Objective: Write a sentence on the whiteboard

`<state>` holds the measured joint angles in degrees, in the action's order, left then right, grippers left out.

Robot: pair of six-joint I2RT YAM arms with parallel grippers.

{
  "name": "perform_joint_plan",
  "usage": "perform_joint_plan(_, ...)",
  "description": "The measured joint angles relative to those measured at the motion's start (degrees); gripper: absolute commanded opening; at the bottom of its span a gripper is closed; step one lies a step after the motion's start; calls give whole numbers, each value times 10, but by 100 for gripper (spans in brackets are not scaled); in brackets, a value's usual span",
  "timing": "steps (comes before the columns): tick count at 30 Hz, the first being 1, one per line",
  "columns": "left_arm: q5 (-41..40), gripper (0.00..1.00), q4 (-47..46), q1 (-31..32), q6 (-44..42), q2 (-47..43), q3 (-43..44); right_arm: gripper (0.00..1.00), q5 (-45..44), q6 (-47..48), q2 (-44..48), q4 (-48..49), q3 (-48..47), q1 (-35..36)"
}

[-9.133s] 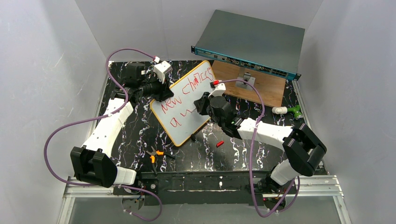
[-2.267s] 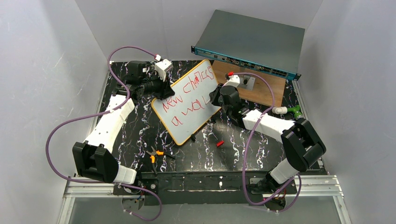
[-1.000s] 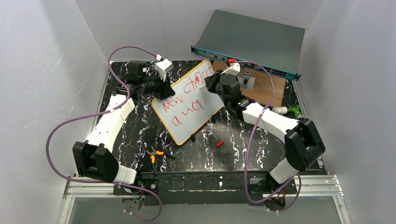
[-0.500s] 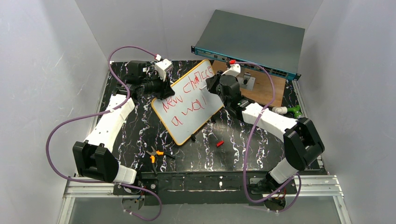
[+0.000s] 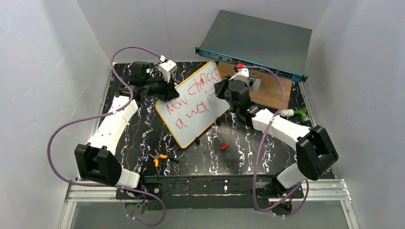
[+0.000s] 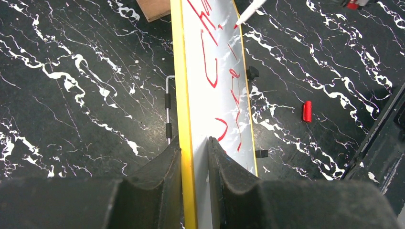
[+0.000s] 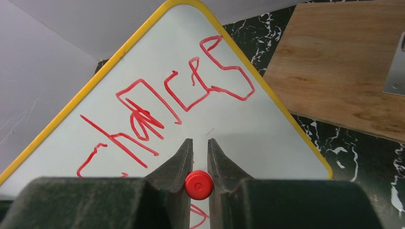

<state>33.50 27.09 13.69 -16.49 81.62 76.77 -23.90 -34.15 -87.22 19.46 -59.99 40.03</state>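
The whiteboard [image 5: 192, 130] stands tilted on its black clip feet at the table's middle, with an orange-yellow rim. My left gripper [image 5: 165, 94] is shut on its upper left edge, one finger on each side of the rim [image 6: 193, 148]. The sentence [image 5: 191, 101] is red scrawl in two lines, the word "chances" [image 7: 167, 109] clearest in the right wrist view. My right gripper [image 5: 225, 90] is shut on a red-ended marker [image 7: 199, 184] in front of the board's right part. The marker's tip [image 6: 237, 24] sits close to the white surface near the right rim.
A red marker cap [image 5: 225, 147] lies on the black marble table in front of the board. Orange-handled pliers [image 5: 157, 158] lie near the front edge. Behind the board are a brown wooden board [image 5: 270, 90] with a metal bracket and a grey rack unit [image 5: 258, 43]. A green-white tool [image 5: 296, 113] lies far right.
The second line has gained letters since the earliest frame. Over the last second my right gripper shifted slightly right and down with the marker. The left gripper and board stayed put.
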Motion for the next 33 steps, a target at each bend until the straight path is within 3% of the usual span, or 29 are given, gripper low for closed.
perform_joint_plan(13,2,0,0,0,0,0,0,1,-12,8,42,0,56,-7)
perform_joint_plan(33,1,0,0,0,0,0,0,1,-5,5,-22,2,23,-7)
